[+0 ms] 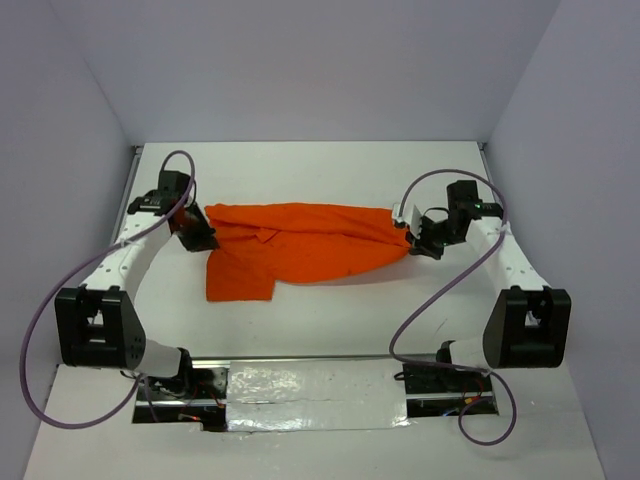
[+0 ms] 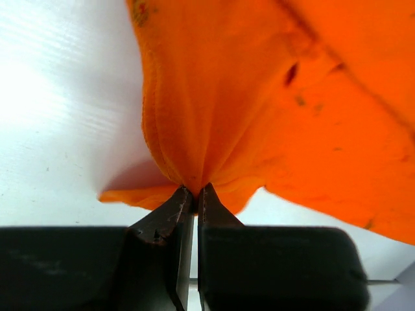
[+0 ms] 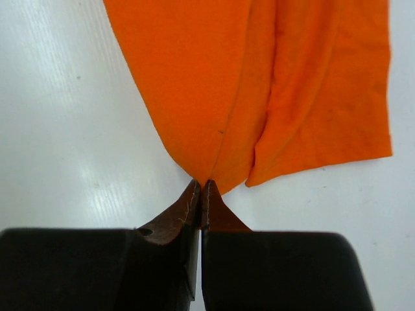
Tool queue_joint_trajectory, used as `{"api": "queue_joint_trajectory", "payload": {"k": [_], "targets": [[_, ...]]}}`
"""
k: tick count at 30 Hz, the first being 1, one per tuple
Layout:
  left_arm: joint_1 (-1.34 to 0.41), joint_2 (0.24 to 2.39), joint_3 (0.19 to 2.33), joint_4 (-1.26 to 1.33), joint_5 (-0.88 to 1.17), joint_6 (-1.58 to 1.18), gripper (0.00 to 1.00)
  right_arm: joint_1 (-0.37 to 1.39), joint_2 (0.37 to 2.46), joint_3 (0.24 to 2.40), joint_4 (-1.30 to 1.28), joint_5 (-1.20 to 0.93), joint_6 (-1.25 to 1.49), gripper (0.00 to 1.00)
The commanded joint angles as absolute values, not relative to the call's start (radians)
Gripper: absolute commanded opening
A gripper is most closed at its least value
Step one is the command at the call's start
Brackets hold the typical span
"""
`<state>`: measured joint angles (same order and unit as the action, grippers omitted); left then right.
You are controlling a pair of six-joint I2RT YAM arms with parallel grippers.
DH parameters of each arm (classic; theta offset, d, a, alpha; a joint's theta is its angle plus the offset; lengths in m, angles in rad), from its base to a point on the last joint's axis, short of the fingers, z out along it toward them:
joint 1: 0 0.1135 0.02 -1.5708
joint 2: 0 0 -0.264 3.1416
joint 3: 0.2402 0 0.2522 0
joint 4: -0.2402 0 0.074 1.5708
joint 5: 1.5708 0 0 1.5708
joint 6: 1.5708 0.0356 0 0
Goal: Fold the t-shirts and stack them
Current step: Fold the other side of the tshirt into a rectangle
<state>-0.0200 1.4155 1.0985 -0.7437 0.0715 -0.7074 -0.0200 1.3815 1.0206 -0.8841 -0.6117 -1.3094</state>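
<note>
Both pairs of jaws are pinched nearly shut on cloth. The left gripper [image 2: 194, 189] nips a gathered edge of the orange t-shirt [image 2: 259, 97], and the right gripper [image 3: 200, 186] nips the tip of its opposite end. Between them the t-shirt runs stretched across the middle of the table [image 1: 320, 170], bunched and creased, with one flap spreading toward the near left. No neat fold or stack shows. I judge the folding barely begun, with flattening, folding and placing all left.
</note>
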Motion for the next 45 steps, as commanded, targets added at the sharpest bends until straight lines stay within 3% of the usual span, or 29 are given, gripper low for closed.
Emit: {"api": "queue_joint_trajectory", "payload": {"k": [1,12,45], "targets": [[-0.014,1.429,1.193,-0.759,0.129,-0.693,0.00,-0.028,1.351,1.063,-0.928,-0.683,-1.298,0.00],[-0.005,1.686,1.491,-0.784,0.230,-0.681,0.00,-0.037,1.489,1.213,-0.847,-0.723,-1.131,0.00],[0.140,1.977,1.698,-0.819,0.305,-0.658,0.00,-0.130,1.784,1.370,-0.677,-0.583,-0.879,0.00]]}}
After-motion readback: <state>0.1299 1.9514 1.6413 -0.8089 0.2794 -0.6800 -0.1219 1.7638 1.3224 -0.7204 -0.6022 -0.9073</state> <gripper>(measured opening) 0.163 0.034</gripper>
